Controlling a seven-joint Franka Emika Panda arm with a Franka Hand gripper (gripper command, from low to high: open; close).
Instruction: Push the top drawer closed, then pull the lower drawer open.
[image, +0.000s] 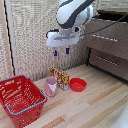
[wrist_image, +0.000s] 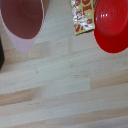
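In the exterior view, the two dark-brown drawers are on the right. The top drawer (image: 111, 31) juts out further than the lower drawer (image: 111, 62); each has a thin silver bar handle. My gripper (image: 61, 51) hangs in the air to the left of the top drawer, apart from it, pointing down over the wooden table. Its blue-tipped fingers (image: 55, 52) are spread, with nothing between them. Neither the drawers nor the gripper's fingers show clearly in the wrist view.
A pink cup (image: 50, 86) (wrist_image: 22, 20), a red-and-yellow snack packet (image: 60, 77) (wrist_image: 82, 14) and a red bowl (image: 77, 84) (wrist_image: 112, 25) stand below the gripper. A red basket (image: 20, 97) sits at the front on the exterior view's left.
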